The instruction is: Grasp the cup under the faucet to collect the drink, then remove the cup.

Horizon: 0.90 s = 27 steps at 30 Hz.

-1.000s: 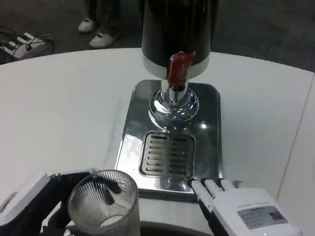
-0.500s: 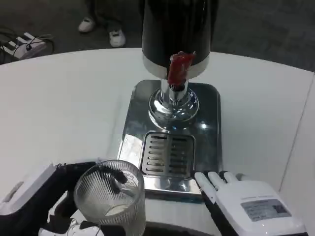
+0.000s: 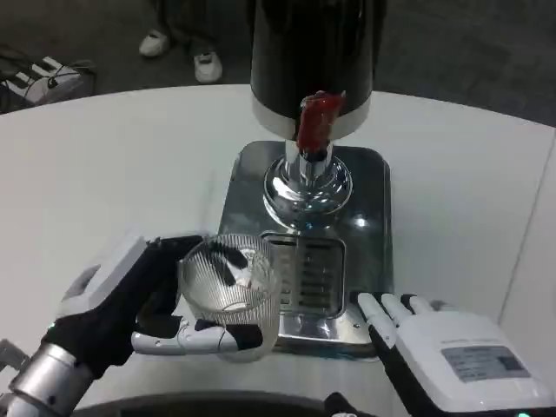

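- The left robot hand [image 3: 130, 304] wraps tight around the ribbed glass cup [image 3: 230, 287], so it can go under the faucet [image 3: 311, 161].
- The right robot hand [image 3: 434, 347] waits, fingers apart, holding nothing.

One ribbed glass cup [image 3: 231, 287] is held up at about seven o'clock from table centre, and one drink dispenser [image 3: 311, 61] rises at twelve o'clock with one red tap lever [image 3: 316, 119], one chrome base tray [image 3: 369, 217] and one slotted drip grate [image 3: 306, 274] at six o'clock of it. Two robot hands are in view, the left hand [image 3: 130, 300] at eight o'clock and the right hand [image 3: 452, 360] at five o'clock. Beyond the one white table [image 3: 104, 174], two white shoes [image 3: 182, 54] stand at eleven o'clock and one power strip [image 3: 35, 78] lies at ten o'clock.
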Each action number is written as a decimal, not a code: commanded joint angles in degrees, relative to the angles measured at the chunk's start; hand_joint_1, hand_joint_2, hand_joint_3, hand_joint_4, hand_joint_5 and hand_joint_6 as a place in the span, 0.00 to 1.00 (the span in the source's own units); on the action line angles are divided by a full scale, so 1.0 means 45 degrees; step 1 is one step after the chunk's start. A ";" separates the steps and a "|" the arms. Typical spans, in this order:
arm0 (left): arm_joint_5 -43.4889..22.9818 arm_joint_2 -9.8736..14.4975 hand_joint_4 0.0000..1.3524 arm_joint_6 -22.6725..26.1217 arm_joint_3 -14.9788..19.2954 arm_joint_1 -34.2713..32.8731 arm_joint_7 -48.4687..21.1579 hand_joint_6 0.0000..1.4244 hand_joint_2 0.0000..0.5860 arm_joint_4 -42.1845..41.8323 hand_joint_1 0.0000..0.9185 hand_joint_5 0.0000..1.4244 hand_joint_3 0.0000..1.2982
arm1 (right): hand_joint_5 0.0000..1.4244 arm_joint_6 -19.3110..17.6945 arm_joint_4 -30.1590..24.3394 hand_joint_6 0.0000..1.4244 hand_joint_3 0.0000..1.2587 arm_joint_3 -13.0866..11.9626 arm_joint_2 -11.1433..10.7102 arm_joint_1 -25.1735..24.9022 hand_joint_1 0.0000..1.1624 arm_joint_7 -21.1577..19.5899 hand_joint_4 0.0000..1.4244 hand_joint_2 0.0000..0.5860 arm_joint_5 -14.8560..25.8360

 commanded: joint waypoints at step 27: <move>0.2521 0.0099 0.87 -0.0342 -0.2950 -0.6889 0.3512 1.00 0.00 0.7826 0.60 0.96 0.83 | 0.00 -0.0280 -0.0937 0.00 0.00 0.0322 0.1233 0.0518 0.19 0.0430 0.00 0.68 0.0560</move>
